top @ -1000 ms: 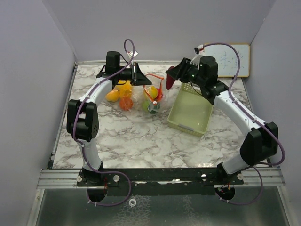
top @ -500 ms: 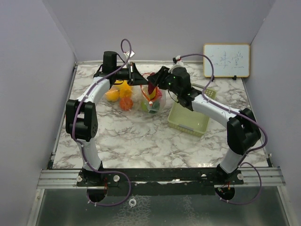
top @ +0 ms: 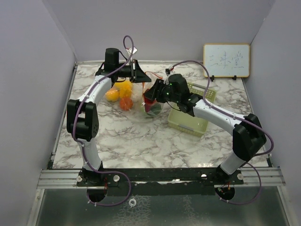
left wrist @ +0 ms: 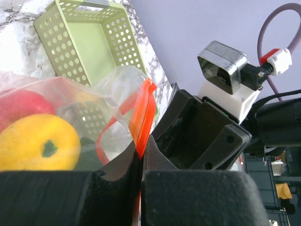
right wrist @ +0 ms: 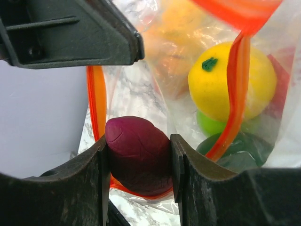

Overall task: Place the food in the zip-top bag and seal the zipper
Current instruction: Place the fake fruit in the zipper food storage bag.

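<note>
A marbled white-and-grey worktop is seen boxed in by pale lilac walls, with a small whiteboard propped at the far right and a pale green perforated plastic basket lying right of centre; no food can be made out in the part of it shown in the left wrist view. A clear zip-top plastic bag sits at the far centre, and its orange zipper strip is pinched between the closed fingers of the left gripper, so that the mouth is held up and open. The right gripper is clamped on a dark red oval toy food, which is poised right at the bag's mouth, framed by the orange rim and not yet released. Inside the film a glossy yellow toy fruit with a green stalk mark, green pieces and a red piece can be made out. Yellow and orange toy pieces are seen just left of the mouth; whether they lie inside the film cannot be told from above. The filling is judged to be near its end: the dark red piece is to be dropped in, and the zipper is to be pressed shut.
</note>
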`<control>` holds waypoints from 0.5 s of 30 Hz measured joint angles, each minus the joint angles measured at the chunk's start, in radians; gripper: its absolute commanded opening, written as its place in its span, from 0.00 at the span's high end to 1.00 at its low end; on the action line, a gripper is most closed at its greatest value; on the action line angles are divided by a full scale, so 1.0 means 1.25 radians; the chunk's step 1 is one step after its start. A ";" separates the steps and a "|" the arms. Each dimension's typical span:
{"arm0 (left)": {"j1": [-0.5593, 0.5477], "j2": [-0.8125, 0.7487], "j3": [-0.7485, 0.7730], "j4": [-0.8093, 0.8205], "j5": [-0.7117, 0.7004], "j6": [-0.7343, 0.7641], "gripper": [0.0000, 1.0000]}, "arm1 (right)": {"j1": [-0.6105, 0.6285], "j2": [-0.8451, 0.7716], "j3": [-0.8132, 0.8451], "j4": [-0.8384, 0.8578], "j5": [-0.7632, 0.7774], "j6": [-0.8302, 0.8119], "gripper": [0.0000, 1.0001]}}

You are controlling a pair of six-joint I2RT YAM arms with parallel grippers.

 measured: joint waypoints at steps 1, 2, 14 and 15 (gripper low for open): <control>-0.001 0.000 0.000 0.001 0.000 -0.002 1.00 | 0.000 0.008 0.007 -0.003 -0.020 0.000 0.62; 0.000 0.001 0.000 0.001 0.000 -0.004 1.00 | 0.000 0.014 0.013 -0.007 -0.031 -0.001 0.50; 0.002 0.001 0.000 0.020 0.003 -0.007 1.00 | -0.005 0.015 0.135 -0.145 -0.039 -0.266 0.00; 0.002 0.001 0.000 0.019 0.004 -0.003 1.00 | -0.005 0.015 0.154 -0.152 -0.045 -0.302 0.00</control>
